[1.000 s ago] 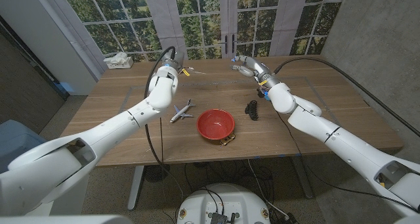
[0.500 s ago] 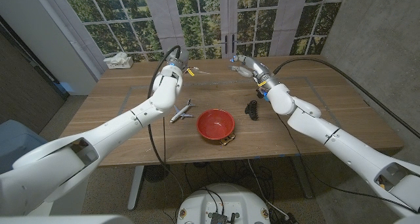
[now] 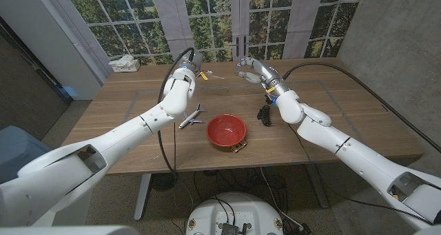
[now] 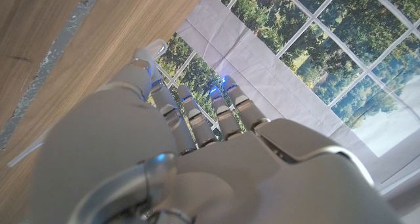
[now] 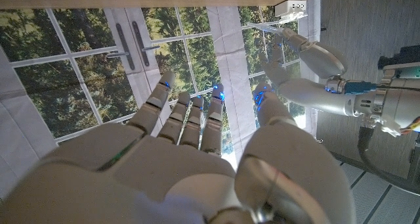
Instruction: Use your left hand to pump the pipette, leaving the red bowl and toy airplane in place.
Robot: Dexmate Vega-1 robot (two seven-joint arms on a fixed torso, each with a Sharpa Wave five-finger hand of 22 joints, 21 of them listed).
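Note:
The pipette is a thin clear tube with a yellow piece at one end, held up above the wooden table near its far edge. My left hand holds it near that yellow end. In the right wrist view the left hand holds the pipette. My right hand hangs open farther right along the far edge. The red bowl stands mid-table, and the toy airplane lies to its left.
A black clip-like object lies right of the bowl. A white tissue box sits at the far left corner. Windows stand behind the table's far edge.
My left hand has slid right along the far edge, carrying the pipette with it. The right hand has drifted slightly left. Bowl and airplane have not moved.

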